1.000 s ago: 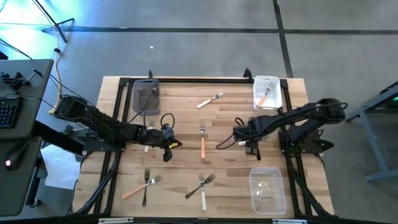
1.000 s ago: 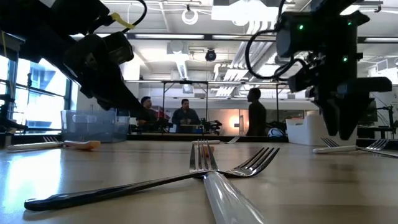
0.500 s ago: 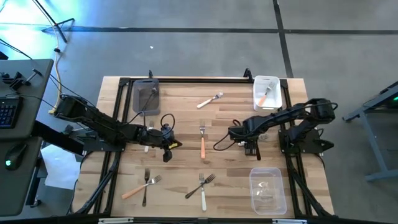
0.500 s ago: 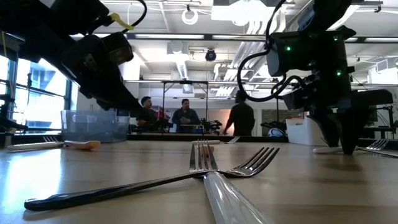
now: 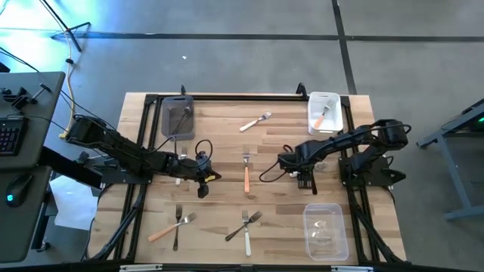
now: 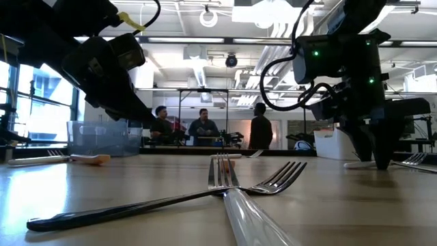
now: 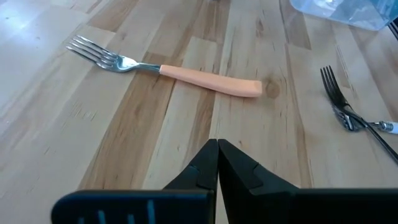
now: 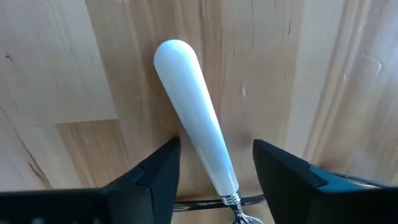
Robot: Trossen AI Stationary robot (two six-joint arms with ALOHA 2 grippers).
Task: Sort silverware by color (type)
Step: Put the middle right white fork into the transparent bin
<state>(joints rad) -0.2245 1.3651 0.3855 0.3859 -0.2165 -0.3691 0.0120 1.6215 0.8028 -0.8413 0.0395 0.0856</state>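
- Pale wooden worktop (image 5: 219,143) of butcher-block planks on a black frame, grey concrete floor around it.
- Beyond the far edge, in the low view: a bright workshop with ceiling lights and three people (image 6: 203,127) in the background (two seated, one standing).
- Right gripper (image 8: 214,165) down at the worktop right of centre, jaws about half open, straddling a white-handled fork (image 8: 193,118); handle lying flat between the two fingers (image 8: 155,177), not yet pinched.
- Left gripper (image 7: 217,163) over the left-centre of the worktop, jaws clenched together with nothing between them.
- Ahead of the left jaws: a salmon-handled fork (image 7: 186,73) flat on the wood, tines pointing away to one side; off to the other side a dark fork (image 7: 354,118) crossing another.
- Between the two grippers in the high view: that same salmon fork (image 5: 246,171) lengthwise at mid-worktop.
- Past it toward the far edge, another white-handled fork (image 5: 255,122) lying askew.
- Near edge: a crossed pair (image 5: 246,224) (one dark, one white) and a second pair (image 5: 172,226), salmon over dark.
- Grey bin (image 5: 177,117) at the far left holding a dark fork.
- White bin (image 5: 325,112) at the far right, just beyond the right jaws, holding a salmon fork.
- Clear bin (image 5: 325,230) at the near right, with something pale inside, hard to make out.
- Nothing blocking either pair of jaws; cables looping beside both wrists.
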